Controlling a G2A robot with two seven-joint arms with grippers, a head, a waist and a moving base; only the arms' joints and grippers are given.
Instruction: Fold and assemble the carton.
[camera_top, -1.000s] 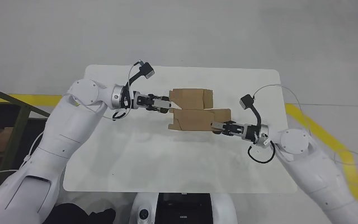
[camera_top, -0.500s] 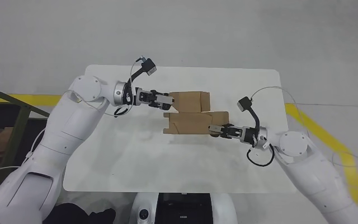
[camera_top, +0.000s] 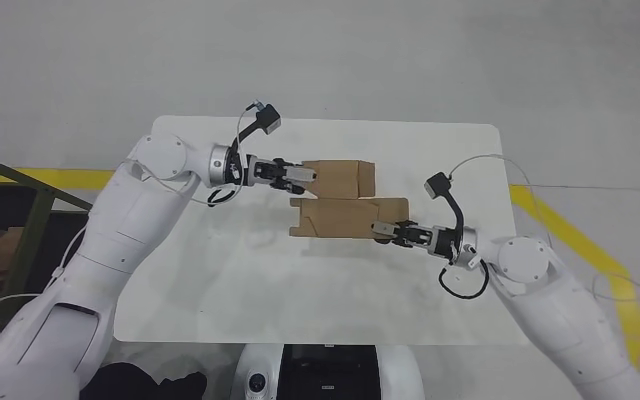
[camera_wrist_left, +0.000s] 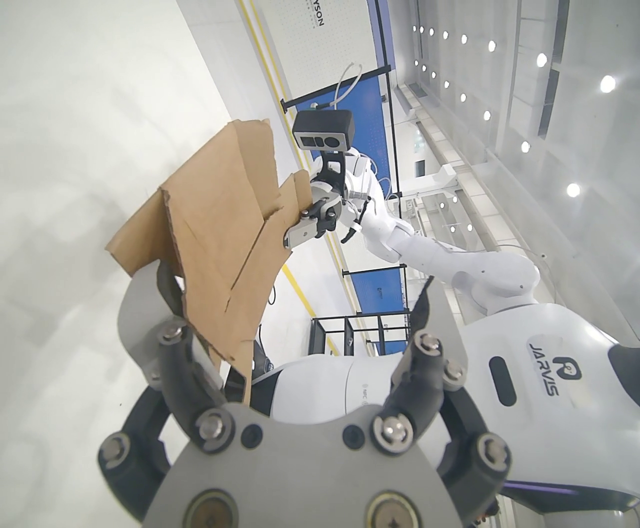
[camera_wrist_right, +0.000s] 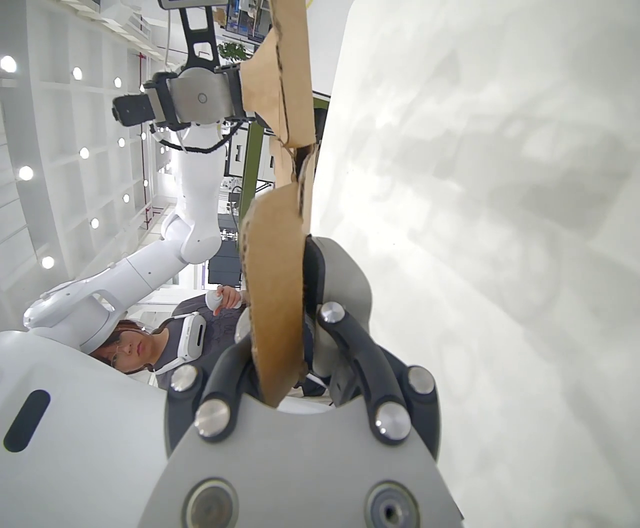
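Observation:
A flat brown carton (camera_top: 343, 197) is held above the white table (camera_top: 250, 290), its two panels lying side by side and slightly offset. My right gripper (camera_top: 381, 229) is shut on the near panel's right end; up close the cardboard (camera_wrist_right: 275, 280) stands edge-on between its fingers. My left gripper (camera_top: 308, 176) is at the far panel's left end. Its fingers are spread wide, and the carton's edge (camera_wrist_left: 220, 235) rests against one finger (camera_wrist_left: 145, 295). Farther off in the left wrist view, the right gripper (camera_wrist_left: 302, 225) pinches a flap.
The table's front half and left side are bare white surface. A yellow floor line (camera_top: 560, 230) runs past the table's right edge, and a dark frame (camera_top: 30, 200) stands at the far left.
The carton has shifted left, its near panel sliding farthest. My right gripper followed it leftward. My left gripper moved slightly toward the table's far side.

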